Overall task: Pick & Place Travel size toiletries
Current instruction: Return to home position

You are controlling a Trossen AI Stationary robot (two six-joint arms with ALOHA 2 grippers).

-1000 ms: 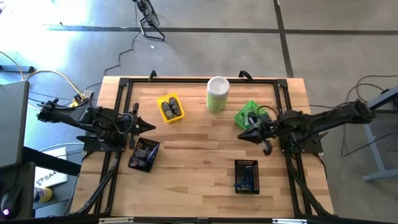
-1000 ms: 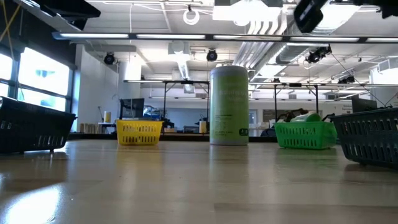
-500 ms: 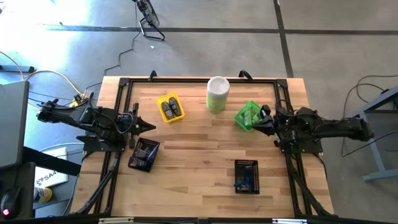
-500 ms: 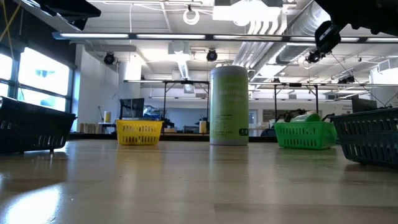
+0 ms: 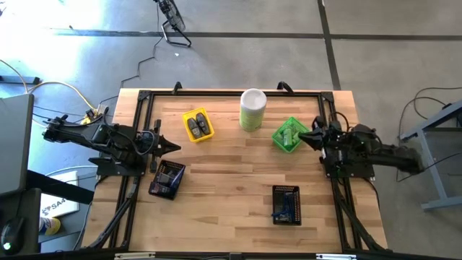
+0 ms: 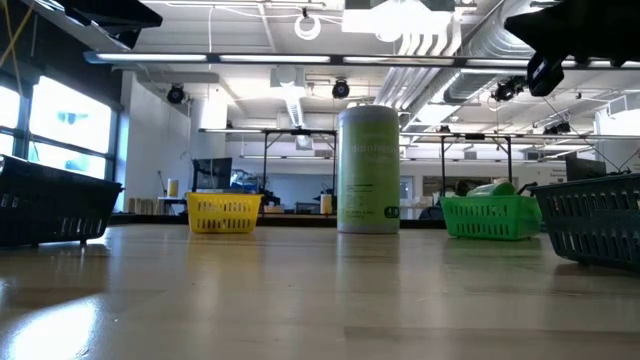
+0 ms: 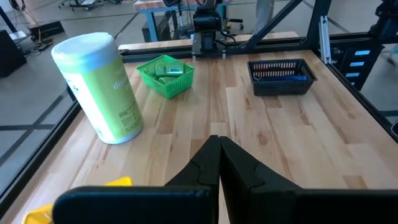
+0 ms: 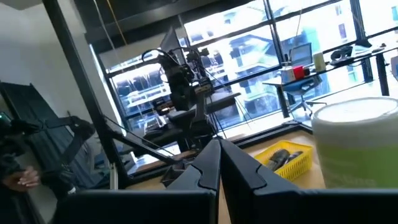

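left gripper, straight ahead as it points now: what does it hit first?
Probably nothing soon: the shut left gripper aims across the bare table, passing just beside the green bin. First in line looks like the right gripper at the far side, though height is unclear.

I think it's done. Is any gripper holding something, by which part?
Nothing is held. The left gripper, by the left black bin, and the right gripper, by the green bin, are both shut and empty.
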